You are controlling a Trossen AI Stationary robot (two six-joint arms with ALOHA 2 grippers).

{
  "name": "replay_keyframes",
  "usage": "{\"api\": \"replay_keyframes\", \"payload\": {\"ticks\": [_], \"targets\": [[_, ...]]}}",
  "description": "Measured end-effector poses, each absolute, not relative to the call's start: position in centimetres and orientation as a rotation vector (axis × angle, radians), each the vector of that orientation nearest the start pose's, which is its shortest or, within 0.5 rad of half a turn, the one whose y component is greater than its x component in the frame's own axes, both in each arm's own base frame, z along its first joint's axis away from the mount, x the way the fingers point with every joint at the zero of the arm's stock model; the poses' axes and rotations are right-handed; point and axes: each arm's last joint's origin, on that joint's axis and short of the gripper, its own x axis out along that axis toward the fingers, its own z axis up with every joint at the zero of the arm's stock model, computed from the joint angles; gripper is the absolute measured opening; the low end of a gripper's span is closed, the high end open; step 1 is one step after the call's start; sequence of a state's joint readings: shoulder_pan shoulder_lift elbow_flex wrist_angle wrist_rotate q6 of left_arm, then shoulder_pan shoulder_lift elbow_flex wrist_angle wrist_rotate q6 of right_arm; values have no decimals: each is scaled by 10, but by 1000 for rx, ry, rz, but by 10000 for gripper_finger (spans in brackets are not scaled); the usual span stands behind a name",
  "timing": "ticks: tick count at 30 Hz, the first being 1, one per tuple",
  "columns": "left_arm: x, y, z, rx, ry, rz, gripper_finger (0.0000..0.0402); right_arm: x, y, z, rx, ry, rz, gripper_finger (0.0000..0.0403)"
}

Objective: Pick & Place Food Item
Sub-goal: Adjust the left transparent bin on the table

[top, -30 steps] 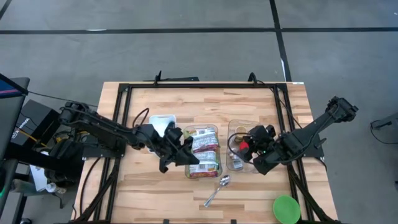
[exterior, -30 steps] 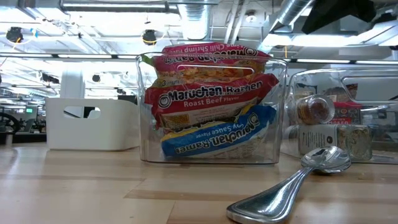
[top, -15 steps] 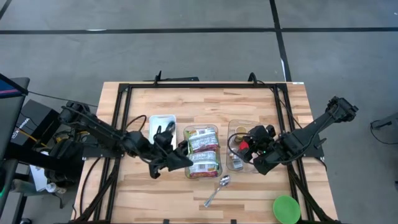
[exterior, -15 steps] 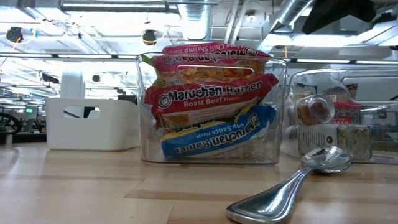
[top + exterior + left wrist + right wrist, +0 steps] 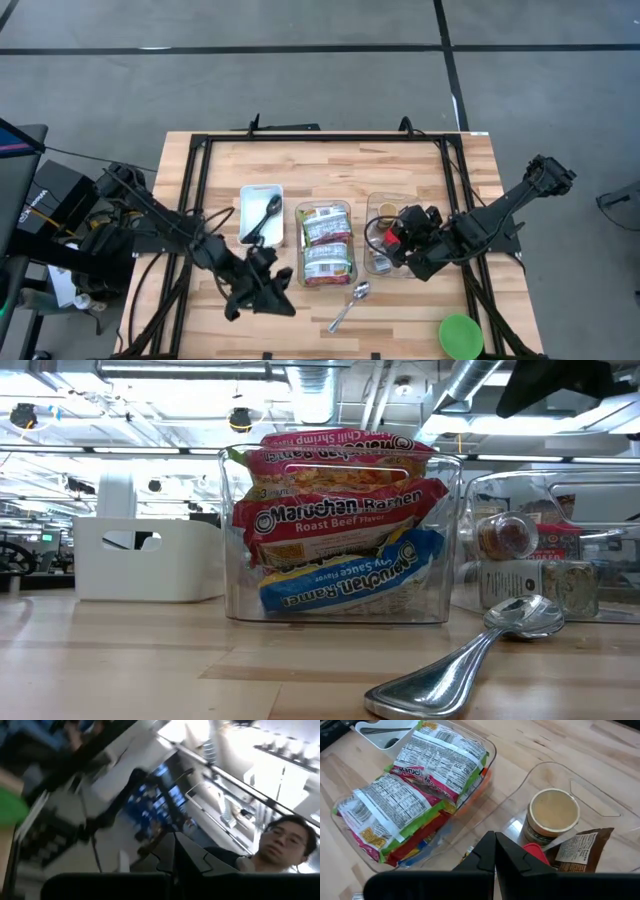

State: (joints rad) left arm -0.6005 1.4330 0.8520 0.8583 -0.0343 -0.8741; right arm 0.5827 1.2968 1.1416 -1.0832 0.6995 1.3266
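High view first — nearest the front edge of the table point(image 5: 400, 320) sits a green lid point(image 5: 461, 336) at the right corner, and a metal spoon point(image 5: 350, 304) lies loose just in front of the middle bin, free for either arm. The left gripper point(image 5: 272, 300) hangs high over bare wood left of that spoon, its fingers pressed together and carrying nothing; its wrist camera looks up into the room, where a person shows, so the arm seems to be merely parked or in transit rather than reaching for anything.

Behind the spoon stands the clear bin point(image 5: 325, 243) packed with ramen packets point(image 5: 326, 228) — the food items, stacked flat so their labels face forward in the low view. Right of it, a second clear bin point(image 5: 382, 215) holds a jar point(image 5: 554, 815) and a small brown packet point(image 5: 584, 848). The right gripper point(image 5: 397, 238) hovers over this bin, fingers closed and empty, placed as if to choose something there.

Left of the ramen, a white tray point(image 5: 261, 213) holds a dark utensil point(image 5: 262, 221) — probably a sorting spot.
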Motion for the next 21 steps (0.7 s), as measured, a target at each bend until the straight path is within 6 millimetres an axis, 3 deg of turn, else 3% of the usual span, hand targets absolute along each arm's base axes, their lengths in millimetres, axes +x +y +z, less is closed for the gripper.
{"api": "replay_keyframes", "payload": {"ticks": [6, 11, 16, 21], "targets": [[252, -194, 284, -1063, 291, -540, 0, 203, 111, 295, 491, 699, -674, 1], [238, -204, 251, -1091, 644, -346, 0, 203, 112, 295, 492, 698, -673, 1], [222, -197, 220, -1029, 929, -68, 0, 203, 112, 295, 496, 696, -671, 1], [212, -182, 203, -911, 986, 195, 0, 204, 113, 295, 516, 704, -656, 1]]}}
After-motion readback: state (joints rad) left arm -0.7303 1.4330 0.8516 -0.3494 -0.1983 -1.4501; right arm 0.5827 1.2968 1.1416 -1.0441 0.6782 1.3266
